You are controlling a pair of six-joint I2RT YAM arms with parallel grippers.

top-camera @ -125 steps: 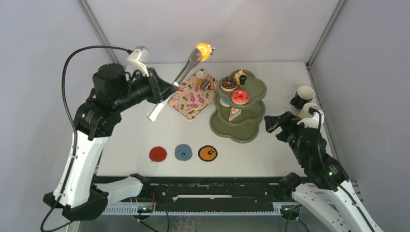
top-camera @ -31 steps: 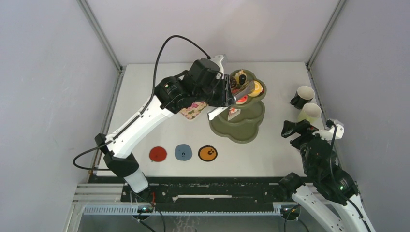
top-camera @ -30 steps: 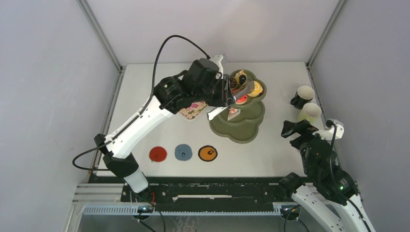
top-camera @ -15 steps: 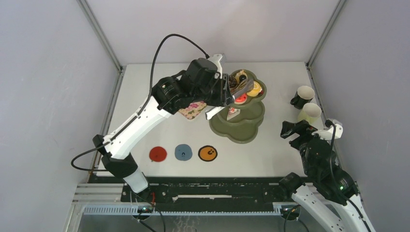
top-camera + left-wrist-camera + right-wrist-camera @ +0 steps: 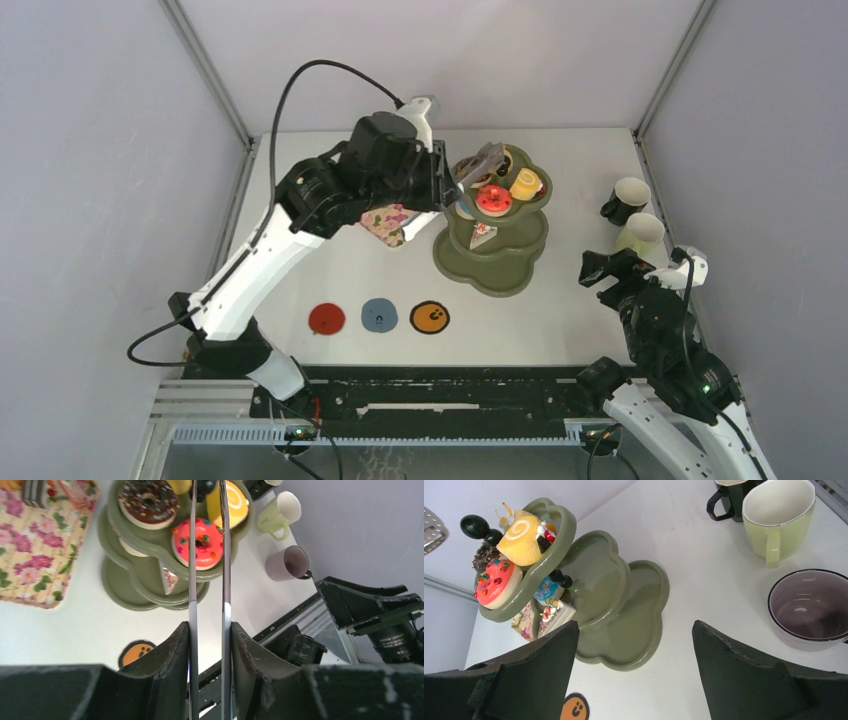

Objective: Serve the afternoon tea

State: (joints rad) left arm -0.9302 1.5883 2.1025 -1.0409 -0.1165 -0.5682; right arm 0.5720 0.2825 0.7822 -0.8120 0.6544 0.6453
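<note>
The green three-tier stand (image 5: 510,275) (image 5: 624,585) (image 5: 115,577) sits right of centre on the table (image 5: 300,270), and it's filling up. On the top tier a yellow swirl roll (image 5: 525,183) (image 5: 526,539) lies beside the black knob (image 5: 474,526). A pink donut (image 5: 493,200) (image 5: 200,542) (image 5: 496,582) is at the near rim and a chocolate donut (image 5: 147,502) (image 5: 486,555) sits to its left. One tier down there's a cake slice (image 5: 483,232) (image 5: 555,614) (image 5: 169,580) and a blue-iced piece (image 5: 546,589). The bottom tier shows bare green.

Over the top tier hang the tongs (image 5: 478,165) (image 5: 192,555). The left gripper (image 5: 440,185) (image 5: 209,627) is clamped on their handles. The two blades run close and parallel, with nothing between them in the stretch that shows. Their tips pass out of the wrist view.

Left of the stand, half under the arm, lies the pink floral tray (image 5: 385,220) (image 5: 30,555). A dark layered slice (image 5: 34,490) and a pink piece (image 5: 77,492) sit on it. Near the front edge are three coasters in a row: red (image 5: 326,319), blue (image 5: 379,315) and orange (image 5: 430,317) (image 5: 137,652).

Over on the right, the black mug (image 5: 628,198) (image 5: 730,497), the green mug (image 5: 642,232) (image 5: 780,510) and the purple mug (image 5: 809,605) (image 5: 290,562) stand upright and close together. The right gripper (image 5: 610,270) (image 5: 634,630) hovers just by them, fingers spread wide and holding nothing.
</note>
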